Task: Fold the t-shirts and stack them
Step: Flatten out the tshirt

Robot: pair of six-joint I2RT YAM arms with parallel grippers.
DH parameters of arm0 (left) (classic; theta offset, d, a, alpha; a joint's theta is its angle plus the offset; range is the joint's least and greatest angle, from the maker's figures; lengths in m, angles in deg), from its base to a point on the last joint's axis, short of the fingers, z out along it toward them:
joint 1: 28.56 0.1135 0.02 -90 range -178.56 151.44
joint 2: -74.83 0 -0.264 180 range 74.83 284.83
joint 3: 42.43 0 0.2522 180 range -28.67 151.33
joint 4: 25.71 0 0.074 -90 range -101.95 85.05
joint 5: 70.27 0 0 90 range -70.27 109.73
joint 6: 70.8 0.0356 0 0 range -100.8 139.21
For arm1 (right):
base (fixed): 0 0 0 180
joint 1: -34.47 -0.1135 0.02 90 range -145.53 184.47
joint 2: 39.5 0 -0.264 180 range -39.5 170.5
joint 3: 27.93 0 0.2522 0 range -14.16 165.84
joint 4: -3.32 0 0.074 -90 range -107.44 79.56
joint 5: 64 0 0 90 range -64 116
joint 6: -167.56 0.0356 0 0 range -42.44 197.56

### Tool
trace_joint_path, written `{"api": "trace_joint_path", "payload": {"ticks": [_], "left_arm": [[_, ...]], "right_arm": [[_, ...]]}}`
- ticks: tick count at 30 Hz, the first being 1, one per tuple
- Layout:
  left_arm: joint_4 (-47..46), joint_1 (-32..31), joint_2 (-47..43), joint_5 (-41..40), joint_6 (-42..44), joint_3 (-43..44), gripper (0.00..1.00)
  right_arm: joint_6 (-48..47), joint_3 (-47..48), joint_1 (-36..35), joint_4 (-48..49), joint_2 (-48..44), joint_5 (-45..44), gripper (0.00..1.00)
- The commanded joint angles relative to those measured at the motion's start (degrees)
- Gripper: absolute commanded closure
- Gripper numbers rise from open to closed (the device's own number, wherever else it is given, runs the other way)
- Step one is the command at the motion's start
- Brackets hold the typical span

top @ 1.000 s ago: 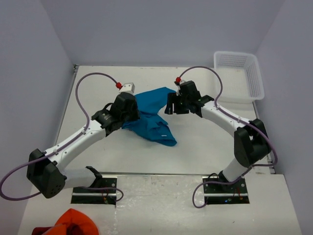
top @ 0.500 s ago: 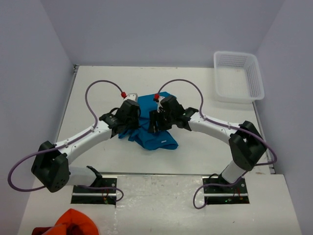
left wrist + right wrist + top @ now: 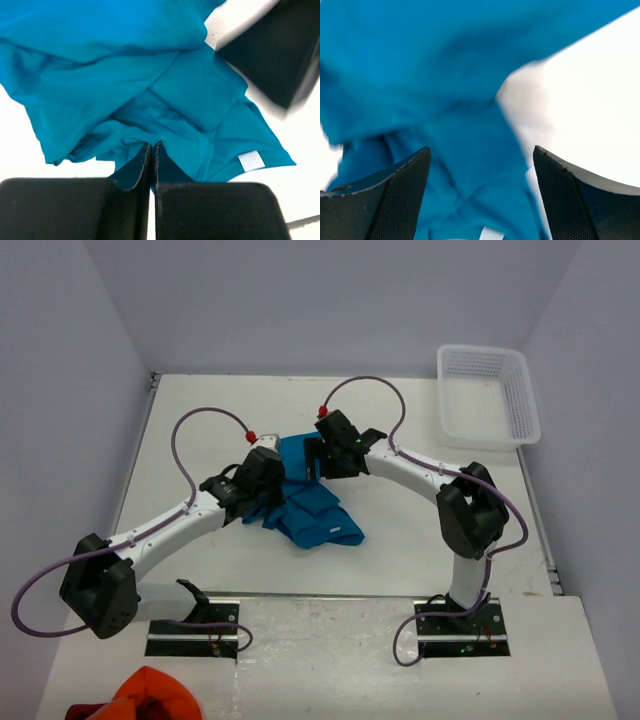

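Plain teal-blue cotton t-shirt (image 3: 318,508) lies crumpled mid-table, a bit left of centre, btwn the two arms on the white tabletop (image 3: 200,420). At the shirt's left edge the left gripper (image 3: 151,149) is clenched, w/ a fold of the teal cloth pinched btwn its tips; a small white label (image 3: 251,160) shows near the hem. Over the shirt's far side the right gripper (image 3: 480,155) hangs w/ fingers spread wide, grasping nothing, cloth below the gap. White plastic mesh basket (image 3: 488,390) sits at far right, well apart. Orange-red bunched cloth (image 3: 150,695) lies near left, nearer than the arm bases.
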Motion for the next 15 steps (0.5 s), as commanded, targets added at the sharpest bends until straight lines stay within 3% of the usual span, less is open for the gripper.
{"api": "trace_joint_path", "payload": {"ticks": [1, 7, 15], "left_arm": [[0.36, -0.32, -4.2, 0.15, -0.82, -0.8, 1.0], [2.55, -0.32, -7.81, 0.41, -1.35, -2.2, 1.0], [2.56, -0.41, -9.39, 2.43, -2.23, -3.35, 1.0]], "right_arm": [[-0.68, 8.08, 5.16, -7.9, 3.07, -4.81, 0.17], [-0.07, 16.5, 14.92, -11.83, 11.94, 1.89, 0.18], [-2.88, 29.44, 18.0, -19.41, 21.45, 2.5, 0.18]]}}
